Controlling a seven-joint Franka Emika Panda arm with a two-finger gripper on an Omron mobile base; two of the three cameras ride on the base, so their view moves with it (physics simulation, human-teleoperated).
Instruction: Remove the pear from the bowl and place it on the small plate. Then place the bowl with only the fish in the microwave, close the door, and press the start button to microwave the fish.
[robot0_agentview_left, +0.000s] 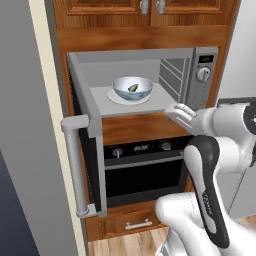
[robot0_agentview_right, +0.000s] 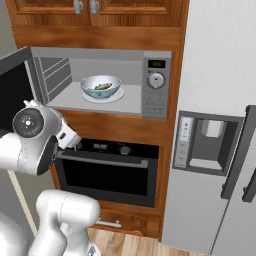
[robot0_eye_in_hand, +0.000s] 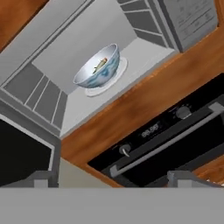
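You have the microwave (robot0_agentview_left: 145, 80) as your landmark: it sits built into the wood cabinet, and its door (robot0_agentview_left: 85, 165) stands swung wide open to the left, the long bar handle (robot0_agentview_left: 75, 170) at its outer edge. Inside the cavity, the bowl (robot0_agentview_left: 132, 88) rests on the flat white turntable disc (robot0_agentview_left: 116, 98), roughly centred on the floor of the microwave. You can see the fish (robot0_agentview_right: 102, 86) lying in the bowl, olive-green and slender. From the hand view the bowl (robot0_eye_in_hand: 98, 65) appears tilted because the camera is rolled; the fish (robot0_eye_in_hand: 99, 64) shows inside it.

Your gripper (robot0_agentview_left: 176, 113) hangs just outside the microwave, below the front lip of the cavity at its right side, near the lower corner of the control panel (robot0_agentview_left: 203, 75). Its jaws stand wide apart and hold nothing; in the hand view the two finger tips (robot0_eye_in_hand: 39, 178) sit far apart at the bottom, with nothing between them. The gripper is clear of the bowl and not touching it.

Directly under the microwave you see the black oven (robot0_agentview_left: 142, 170) with its horizontal handle and knobs. To the right of the microwave, in the right base view, stands the fridge (robot0_agentview_right: 215, 125) with its dispenser recess.
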